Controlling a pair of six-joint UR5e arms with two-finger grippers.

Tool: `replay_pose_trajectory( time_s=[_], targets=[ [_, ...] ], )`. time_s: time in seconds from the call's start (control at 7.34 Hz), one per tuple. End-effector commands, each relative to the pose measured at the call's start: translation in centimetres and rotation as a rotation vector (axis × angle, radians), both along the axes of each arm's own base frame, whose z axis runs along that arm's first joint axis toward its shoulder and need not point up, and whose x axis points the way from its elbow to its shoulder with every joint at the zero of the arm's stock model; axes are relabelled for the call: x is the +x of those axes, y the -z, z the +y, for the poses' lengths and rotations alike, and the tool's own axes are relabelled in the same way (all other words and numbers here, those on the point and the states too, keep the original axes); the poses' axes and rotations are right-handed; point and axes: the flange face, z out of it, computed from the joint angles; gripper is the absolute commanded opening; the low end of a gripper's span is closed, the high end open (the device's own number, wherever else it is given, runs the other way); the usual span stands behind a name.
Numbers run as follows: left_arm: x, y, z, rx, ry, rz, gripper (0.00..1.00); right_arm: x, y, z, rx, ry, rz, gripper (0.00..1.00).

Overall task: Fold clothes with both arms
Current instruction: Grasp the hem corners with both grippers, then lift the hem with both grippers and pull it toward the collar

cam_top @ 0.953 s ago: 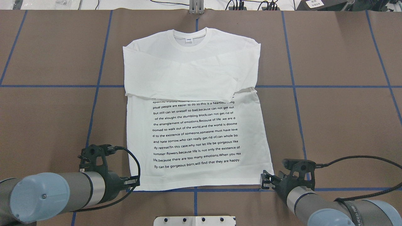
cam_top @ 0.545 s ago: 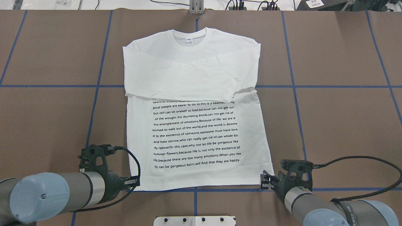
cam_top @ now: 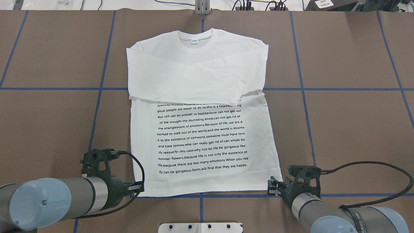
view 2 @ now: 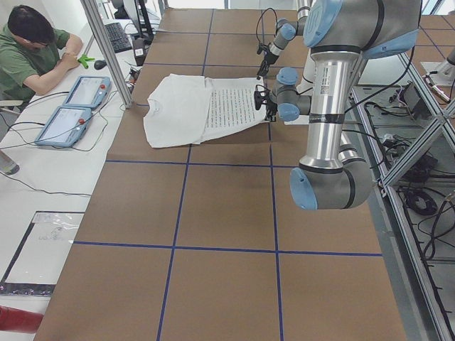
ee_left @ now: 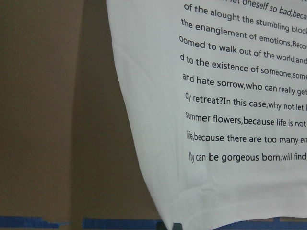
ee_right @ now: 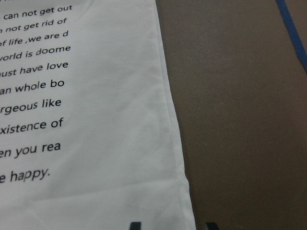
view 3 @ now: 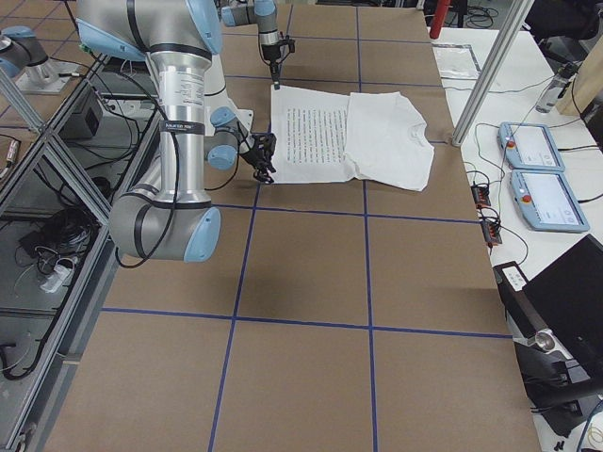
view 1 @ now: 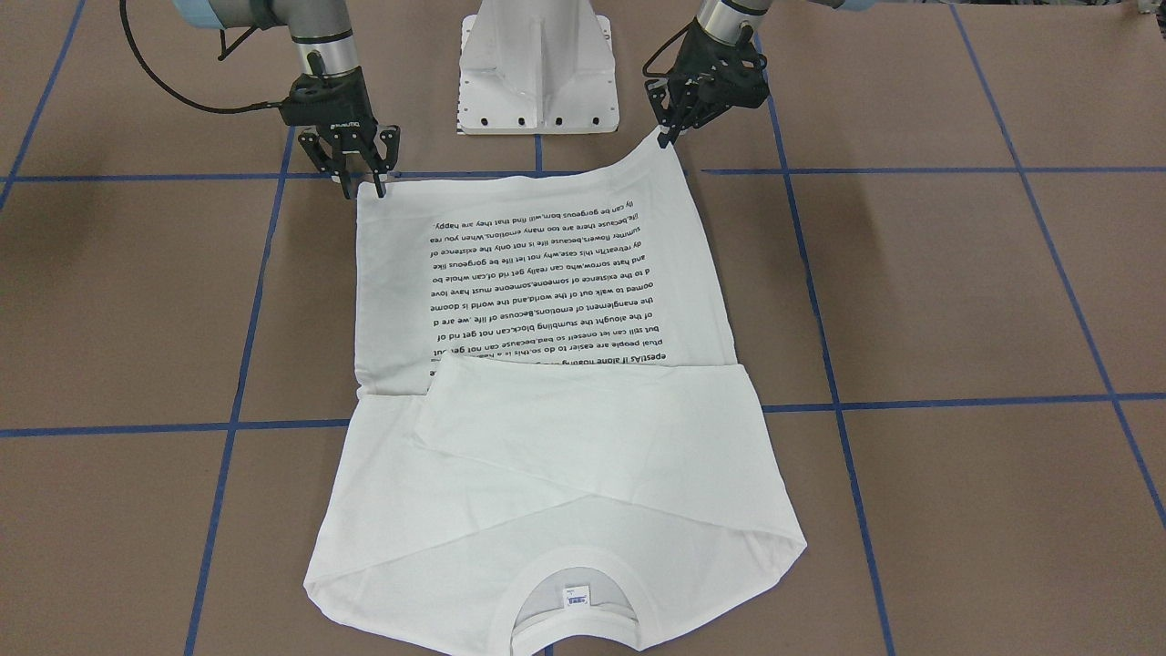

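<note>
Your overhead view showed the white long-sleeved T-shirt (cam_top: 200, 142) lying flat on the brown table (cam_top: 355, 129). The collar (cam_top: 195, 40) lay at the far edge and the hem toward the robot. Both sleeves were crossed over the chest and covered the top line of the black printed text (cam_top: 202, 139). Only the front-facing view let you read the jaws. On the left arm (view 1: 729, 23) they were together, pinched on one hem corner, which rose to a small peak. On the right arm (view 1: 319, 36) they stood apart, straddling the other hem corner. The right wrist view agreed: two dark fingertips (ee_right: 135, 226) at its lower edge, with the shirt's side edge between them. The left wrist view gave just one dark tip at the corner. The cloth was a smooth matte knit with a ribbed round collar and a small tag (view 1: 576, 597) inside it. Blue tape lines (cam_top: 300, 55) gridded the table. The left side view alone showed a person (view 2: 32, 42) seated beside the table.
</note>
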Motion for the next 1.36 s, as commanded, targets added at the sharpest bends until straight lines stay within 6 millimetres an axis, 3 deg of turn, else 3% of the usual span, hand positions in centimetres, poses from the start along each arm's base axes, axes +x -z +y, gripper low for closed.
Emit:
replay_pose_trajectory(
  time_s=[0.0,0.14,0.54,0.95,1.09,1.23],
  targets=[
    [-0.1,0.2,0.0,0.000,0.001,0.004,0.00,-0.2,-0.2,0.2,0.003,0.001,0.005,0.54],
    [-0.2,0.2,0.0,0.000,0.001,0.006,0.00,-0.2,-0.1,0.3,0.004,0.004,0.004,0.53],
    [-0.5,0.5,0.0,0.001,0.002,0.012,0.00,-0.4,0.2,0.4,0.004,0.007,-0.002,0.01],
    [-0.6,0.8,0.0,0.002,0.004,0.018,0.00,0.1,1.0,-0.1,0.011,-0.006,-0.007,0.00],
    [-1.2,1.4,0.0,0.004,0.005,0.030,0.00,2.3,3.5,-0.9,0.005,-0.015,0.014,0.00],
    [-3.3,2.9,0.2,0.005,-0.003,0.067,0.00,6.1,8.0,-0.7,-0.019,0.005,0.028,0.00]
  ],
)
